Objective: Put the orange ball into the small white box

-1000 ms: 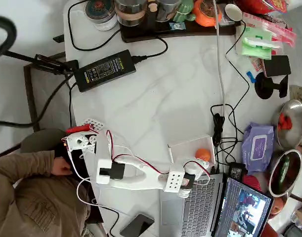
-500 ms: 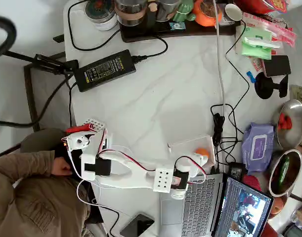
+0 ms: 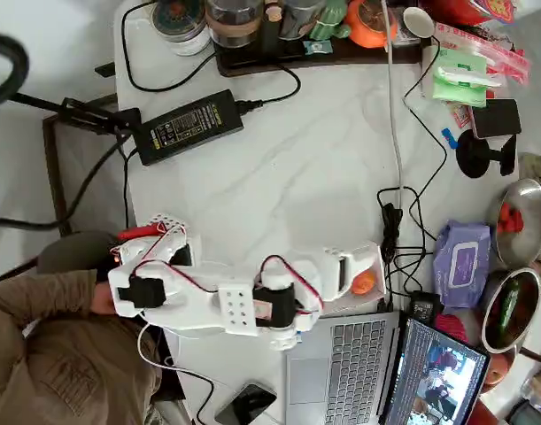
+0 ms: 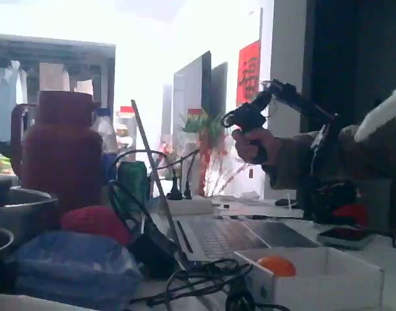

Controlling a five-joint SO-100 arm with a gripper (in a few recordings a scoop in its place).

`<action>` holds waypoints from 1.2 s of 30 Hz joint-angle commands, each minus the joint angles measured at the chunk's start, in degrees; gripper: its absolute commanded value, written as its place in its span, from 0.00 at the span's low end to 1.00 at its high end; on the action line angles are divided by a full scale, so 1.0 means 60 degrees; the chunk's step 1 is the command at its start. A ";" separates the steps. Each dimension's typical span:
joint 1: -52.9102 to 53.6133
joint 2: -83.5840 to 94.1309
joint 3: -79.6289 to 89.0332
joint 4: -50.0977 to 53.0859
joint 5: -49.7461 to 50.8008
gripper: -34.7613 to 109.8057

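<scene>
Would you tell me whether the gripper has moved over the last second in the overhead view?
Yes. The gripper has moved a little up the picture, its fingers still by the small white box, where the orange ball lies.

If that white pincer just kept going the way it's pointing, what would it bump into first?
Probably the orange ball in the small white box: seen from overhead, the pincer points right at it. Its height is unclear, so it might pass above.

home table | jars point(image 3: 235, 19); steel bowls point(image 3: 521, 211); laptop point(image 3: 359, 372)
</scene>
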 commanded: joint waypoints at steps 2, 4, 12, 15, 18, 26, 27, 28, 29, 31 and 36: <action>0.0029 0.1670 0.1113 -0.0352 -0.0161 0.45; 0.0044 0.2168 0.1597 -0.0454 -0.0161 0.45; 0.0044 0.3135 0.2476 -0.0483 -0.0190 0.45; 0.0044 0.3486 0.2915 -0.0542 -0.0205 0.45; 0.0044 0.4175 0.3809 -0.1216 -0.0205 0.45; 0.0044 0.5493 0.6738 -0.2842 -0.0190 0.45; 0.0044 0.5493 0.6914 -0.3032 -0.0190 0.45; 0.0044 0.5493 0.7046 -0.3223 -0.0190 0.45; 0.0044 0.5493 0.7178 -0.3413 -0.0190 0.45; 0.0044 0.5508 0.7515 -0.3809 -0.0190 0.45; 0.0044 0.5684 0.8525 -0.4775 -0.0190 0.45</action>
